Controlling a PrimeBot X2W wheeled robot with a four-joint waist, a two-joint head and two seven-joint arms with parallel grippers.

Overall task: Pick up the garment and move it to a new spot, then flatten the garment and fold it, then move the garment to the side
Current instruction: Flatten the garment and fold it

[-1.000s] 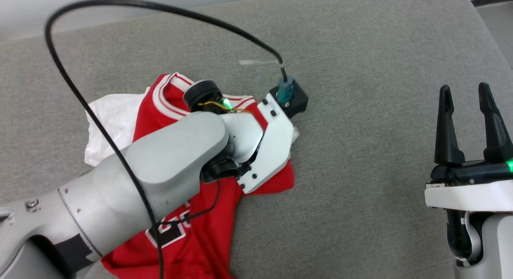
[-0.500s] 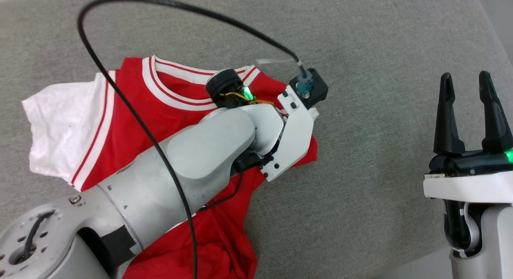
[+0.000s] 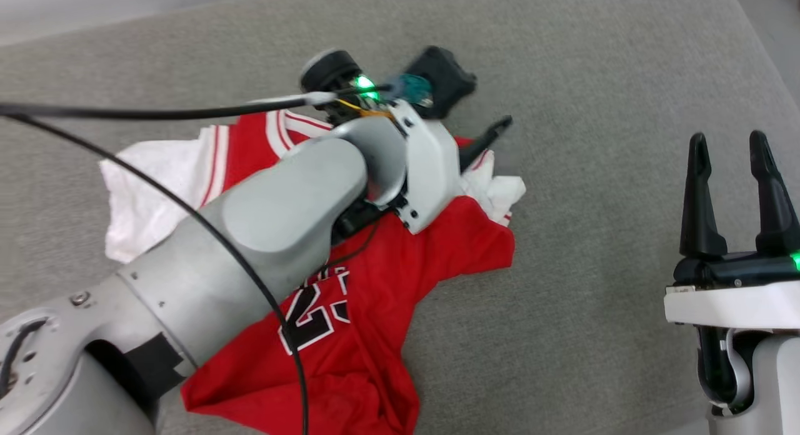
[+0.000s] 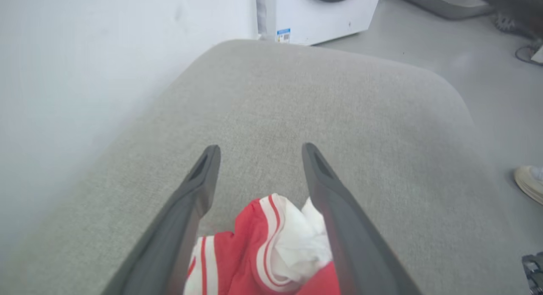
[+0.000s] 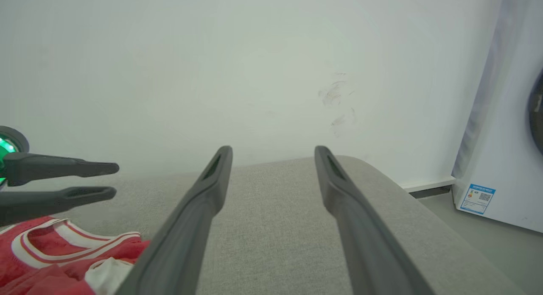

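The red jersey (image 3: 387,279) lies rumpled on the grey cushion (image 3: 594,79), its number 23 showing, with one white sleeve spread out on the left and the other bunched at the right shoulder. The left fingers (image 4: 199,189) stand wide apart over that bunched sleeve, gripping nothing, and hang well above the cloth. The right fingers (image 3: 697,197), well off to the right, are spread wide and empty.

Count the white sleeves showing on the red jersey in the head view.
2. One sleeve lies spread at the jersey's left side; the other is bunched at its right edge. The left arm hides part of the jersey.
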